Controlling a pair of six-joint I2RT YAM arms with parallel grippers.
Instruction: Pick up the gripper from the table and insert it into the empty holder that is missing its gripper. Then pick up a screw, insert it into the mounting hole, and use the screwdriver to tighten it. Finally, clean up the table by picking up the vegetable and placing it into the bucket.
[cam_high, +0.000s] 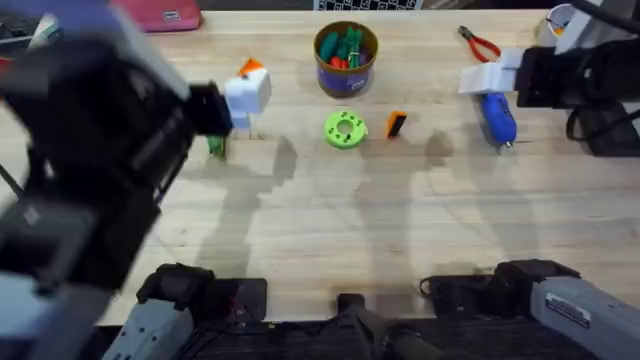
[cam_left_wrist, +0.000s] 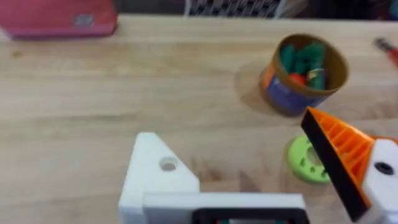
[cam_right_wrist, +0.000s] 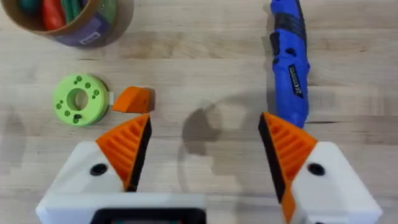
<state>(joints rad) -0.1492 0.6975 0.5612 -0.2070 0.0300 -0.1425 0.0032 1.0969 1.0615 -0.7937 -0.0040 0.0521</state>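
Jaws of the right gripper stand wide open over bare wood, while the left gripper is also open, one finger a bare white holder. Beyond the right jaws, beside a green disc, lies a loose orange wedge. It looks light, stiff and small, so I would pinch its flat sides, since the sloped faces may squirt out.

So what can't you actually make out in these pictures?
- Overhead: the left arm, close under the camera, covers the table's left part; the green vegetable barely peeks out.
- Left wrist: the green disc is partly behind the orange tip.
- Bucket: contents too small to name.
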